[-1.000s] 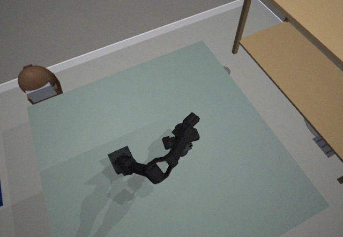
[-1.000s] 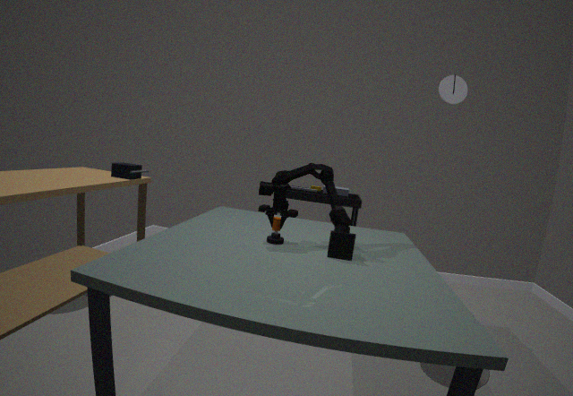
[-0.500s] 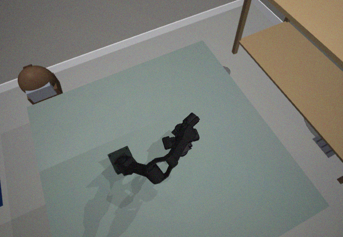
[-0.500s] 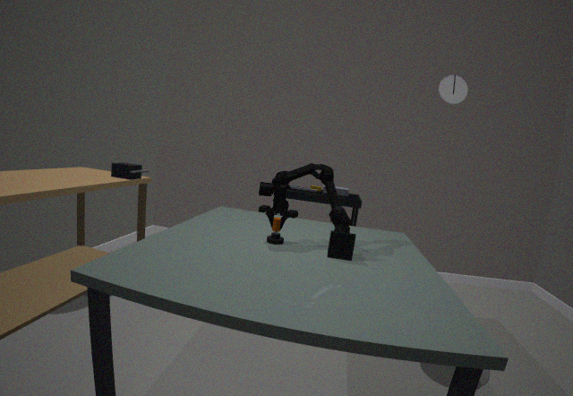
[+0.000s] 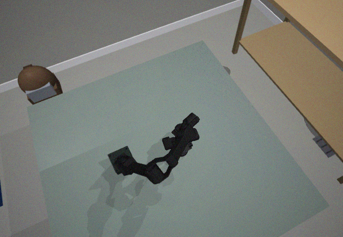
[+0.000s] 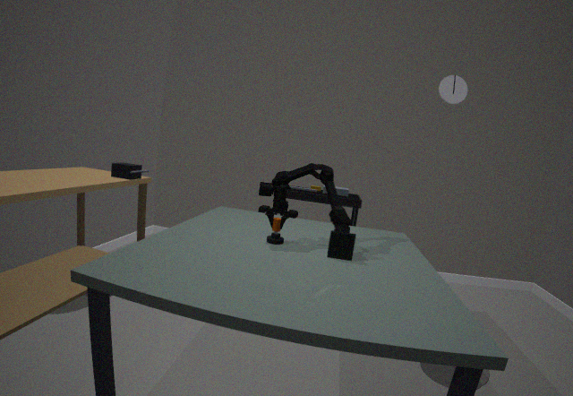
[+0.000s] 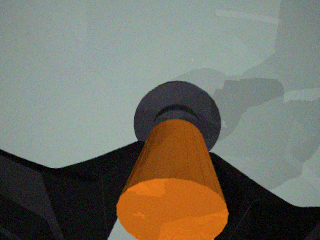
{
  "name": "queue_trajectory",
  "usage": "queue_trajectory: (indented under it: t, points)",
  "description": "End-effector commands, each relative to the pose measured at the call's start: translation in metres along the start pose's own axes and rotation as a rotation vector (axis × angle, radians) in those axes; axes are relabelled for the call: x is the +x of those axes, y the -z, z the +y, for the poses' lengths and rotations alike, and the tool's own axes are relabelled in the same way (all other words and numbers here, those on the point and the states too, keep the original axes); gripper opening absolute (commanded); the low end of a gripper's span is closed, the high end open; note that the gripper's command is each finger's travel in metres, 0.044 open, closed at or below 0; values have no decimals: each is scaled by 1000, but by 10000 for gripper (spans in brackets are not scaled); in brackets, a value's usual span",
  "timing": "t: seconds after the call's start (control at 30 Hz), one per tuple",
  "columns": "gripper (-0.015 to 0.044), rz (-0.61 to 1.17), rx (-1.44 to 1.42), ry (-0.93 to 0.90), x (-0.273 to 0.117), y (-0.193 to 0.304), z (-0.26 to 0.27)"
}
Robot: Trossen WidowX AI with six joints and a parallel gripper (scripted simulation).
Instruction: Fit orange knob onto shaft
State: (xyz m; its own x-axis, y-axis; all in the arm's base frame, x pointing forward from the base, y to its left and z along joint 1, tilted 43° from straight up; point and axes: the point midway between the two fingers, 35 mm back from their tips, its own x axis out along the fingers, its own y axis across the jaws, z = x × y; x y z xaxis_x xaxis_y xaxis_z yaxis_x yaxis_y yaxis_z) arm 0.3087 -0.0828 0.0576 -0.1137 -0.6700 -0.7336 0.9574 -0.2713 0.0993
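The orange cylindrical knob (image 6: 277, 224) (image 7: 172, 175) is gripped between the black claw's (image 6: 277, 226) (image 7: 172, 172) partly open fingers, held upright above the round dark pedestal (image 6: 275, 239) (image 7: 177, 95).

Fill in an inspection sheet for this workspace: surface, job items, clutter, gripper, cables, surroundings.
Surface: pale green tabletop, shadows across it.
Job items: orange knob upright over the round pedestal, not down on it; flat-side alignment cannot be told.
Clutter: nothing seen on the tabletop.
Gripper: shut on the knob; its fingers flank it.
Cables: nothing seen.
Surroundings: wooden shelf unit beside the table, with a dark box on top; round clock on the wall; brown rounded object beyond one table corner.
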Motion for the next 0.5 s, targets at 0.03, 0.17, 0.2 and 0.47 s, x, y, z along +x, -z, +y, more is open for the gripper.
queue_trajectory:
  t: [0.03, 0.17, 0.2, 0.47]
  points:
    - [0, -2, -8, -2, 0, 0, 0]
    - [0, -2, -8, -2, 0, 0, 0]
    - [0, -2, -8, -2, 0, 0, 0]
    - [0, -2, 0, -2, 0, 0, 0]
